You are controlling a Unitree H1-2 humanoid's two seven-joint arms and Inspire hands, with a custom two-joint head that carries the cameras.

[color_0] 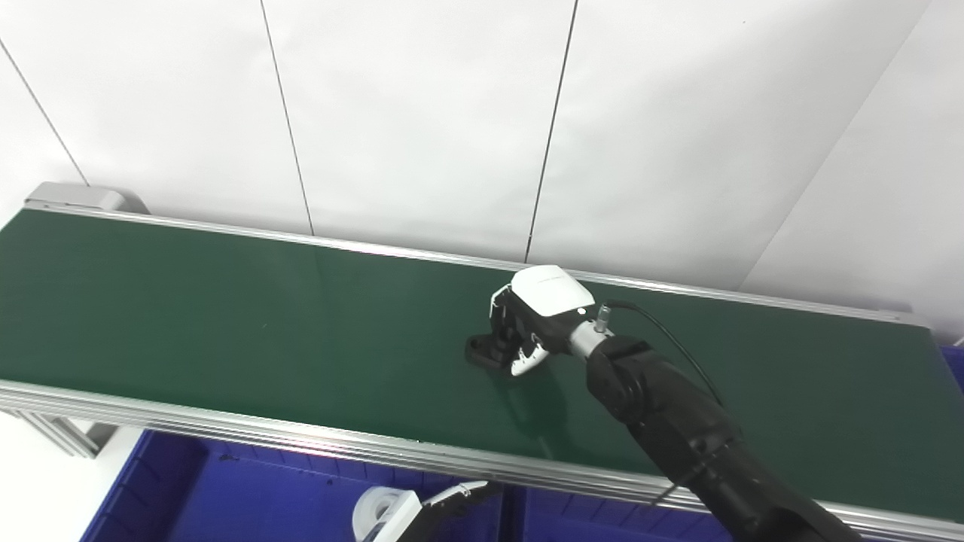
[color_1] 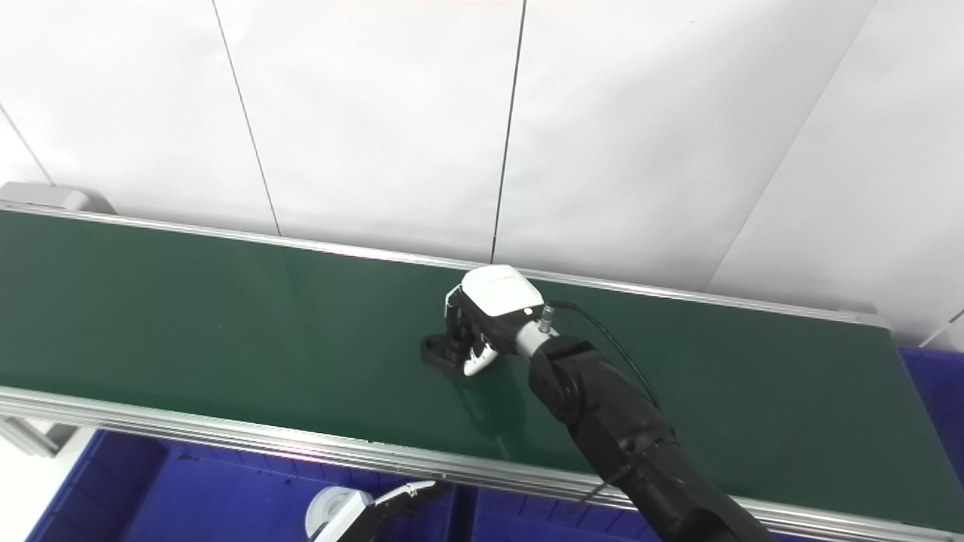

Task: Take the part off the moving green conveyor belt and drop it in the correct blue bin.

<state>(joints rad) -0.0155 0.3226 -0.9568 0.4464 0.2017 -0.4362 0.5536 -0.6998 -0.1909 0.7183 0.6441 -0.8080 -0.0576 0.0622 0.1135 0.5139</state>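
Note:
A small black part lies on the green conveyor belt, a little right of the belt's middle. My right hand reaches in from the lower right and sits on the part's right side, fingers curled down around it and thumb tip against the belt. Only the part's left end sticks out from under the fingers. At the bottom edge, below the belt's near rail, my left hand hangs over a blue bin. It is only partly in view, with one finger stretched to the right.
A second blue bin lies right of a divider under the belt's near rail. Another blue bin edge shows past the belt's right end. A white panelled wall stands right behind the belt.

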